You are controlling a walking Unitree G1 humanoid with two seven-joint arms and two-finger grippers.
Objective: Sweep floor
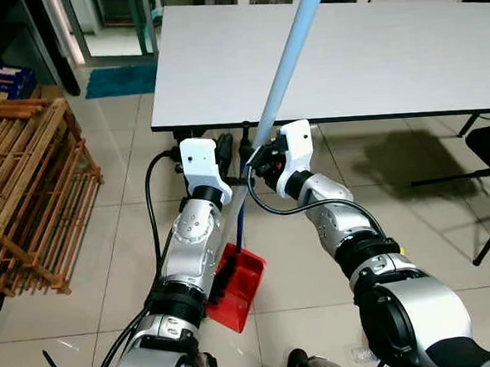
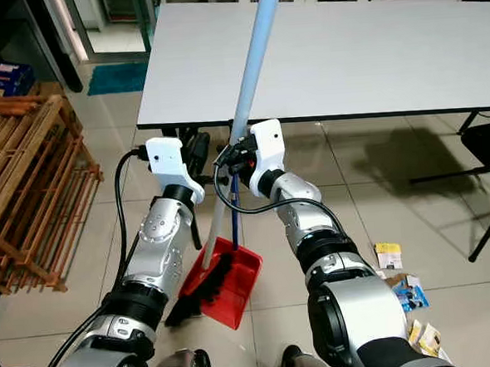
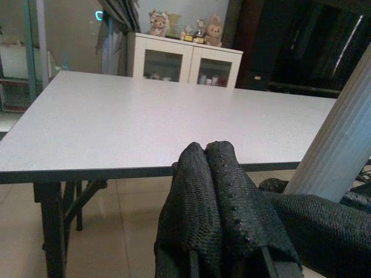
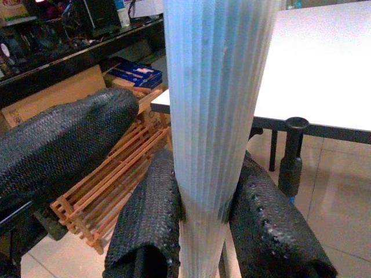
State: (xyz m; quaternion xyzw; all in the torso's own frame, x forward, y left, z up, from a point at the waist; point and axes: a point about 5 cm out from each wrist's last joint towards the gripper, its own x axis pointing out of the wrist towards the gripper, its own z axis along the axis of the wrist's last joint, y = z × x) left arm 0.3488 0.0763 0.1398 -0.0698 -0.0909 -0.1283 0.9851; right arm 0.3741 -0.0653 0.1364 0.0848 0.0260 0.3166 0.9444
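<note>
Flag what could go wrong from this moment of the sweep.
The right gripper clamps the pale blue broom handle, which leans up across the white table; a wide stroke might knock its edge. The litter lies on the tiles by the robot's right side, away from the red dustpan, so it could be missed. The left gripper, fingers shut, sits close beside the handle and the arms may collide.
</note>
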